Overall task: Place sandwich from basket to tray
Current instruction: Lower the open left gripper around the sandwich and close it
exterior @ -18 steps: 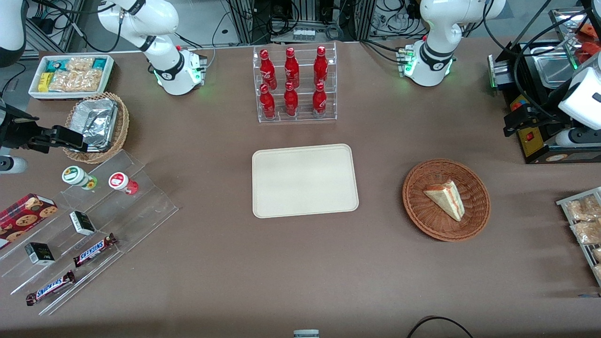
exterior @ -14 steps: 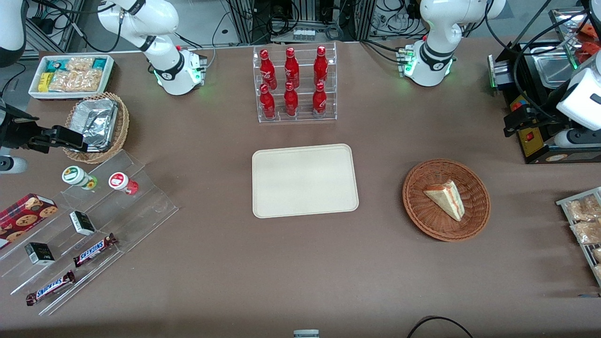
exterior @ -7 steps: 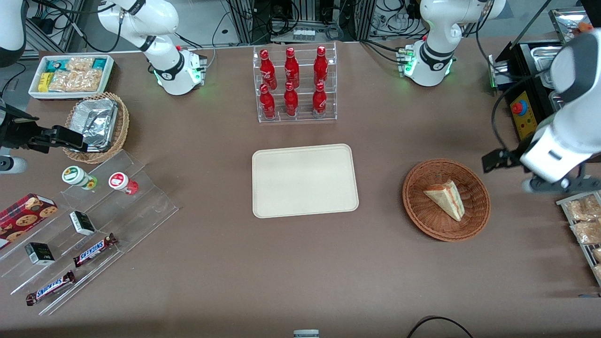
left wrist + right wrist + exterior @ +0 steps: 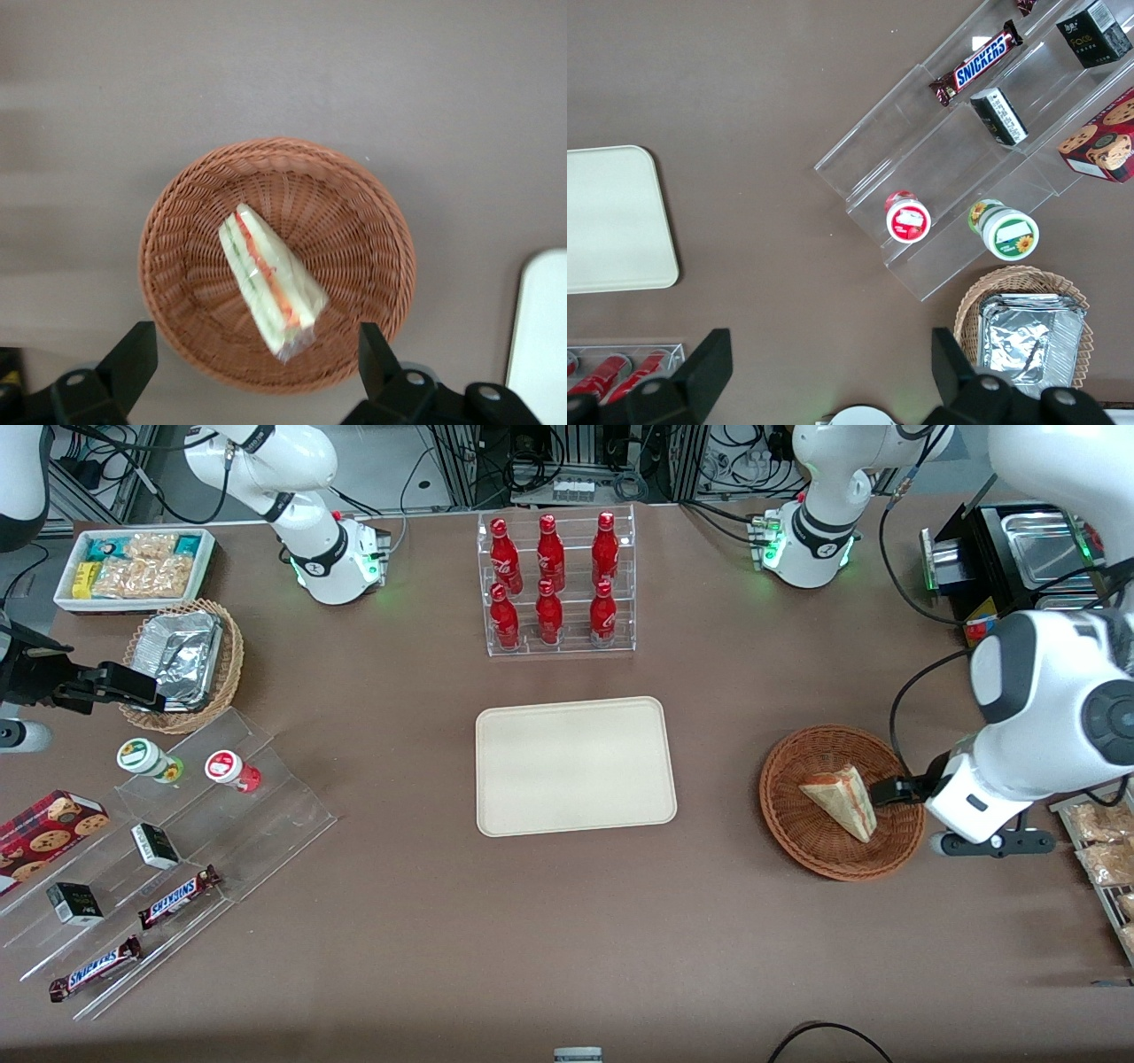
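Tray is being shown lying flat mid-table, nothing on it. Basket is being seen well apart from tray, toward working arm's end. Gripper is being held above basket, fingers spread wide, nothing gripped. Sandwich is being left lying in basket, untouched.

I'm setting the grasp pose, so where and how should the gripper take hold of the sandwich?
Grip the sandwich across its two flat bread faces, mid-length, coming straight down. It lies on edge in the basket, filling layers upward, and the rim blocks a sideways approach. The gripper hangs open above it.
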